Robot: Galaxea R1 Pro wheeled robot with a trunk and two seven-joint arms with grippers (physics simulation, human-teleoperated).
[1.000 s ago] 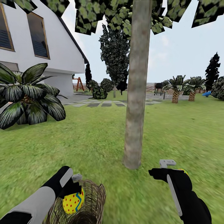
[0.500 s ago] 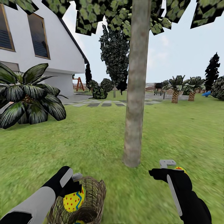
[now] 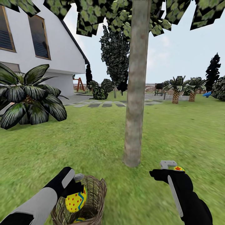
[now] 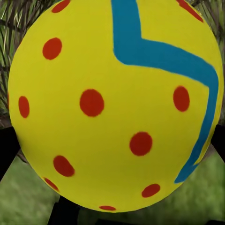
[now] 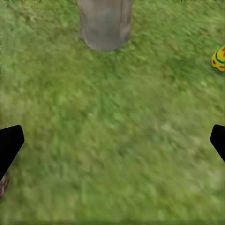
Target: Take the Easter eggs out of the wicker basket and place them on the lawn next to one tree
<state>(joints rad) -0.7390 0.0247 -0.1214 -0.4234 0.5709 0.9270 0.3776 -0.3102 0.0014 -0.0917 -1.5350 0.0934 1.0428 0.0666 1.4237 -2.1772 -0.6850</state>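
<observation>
My left gripper (image 3: pixel 74 191) is shut on a yellow Easter egg (image 3: pixel 75 200) with red dots and a blue zigzag, held just above the mouth of the wicker basket (image 3: pixel 95 193). In the left wrist view this egg (image 4: pixel 112 103) is very close to the camera. A second egg (image 3: pixel 80 219) peeks from the basket's bottom. Another egg (image 3: pixel 178 168) lies on the lawn (image 3: pixel 93 140) right of the tree (image 3: pixel 135 109), just beyond my right gripper (image 3: pixel 159 169). The right gripper (image 5: pixel 112 145) is open over bare grass, with the egg (image 5: pixel 218 58) and the trunk base (image 5: pixel 104 23) ahead.
A broad-leafed palm bush (image 3: pixel 29 97) stands at the left before the white house (image 3: pixel 37 37). Grey stepping stones (image 3: pixel 100 104) cross the far lawn. Short palms (image 3: pixel 176 89) and dark bushes stand at the far right. Open grass surrounds the trunk.
The egg in my left gripper has risen a little out of the basket, and a second egg now shows beneath it. The right arm has stayed put.
</observation>
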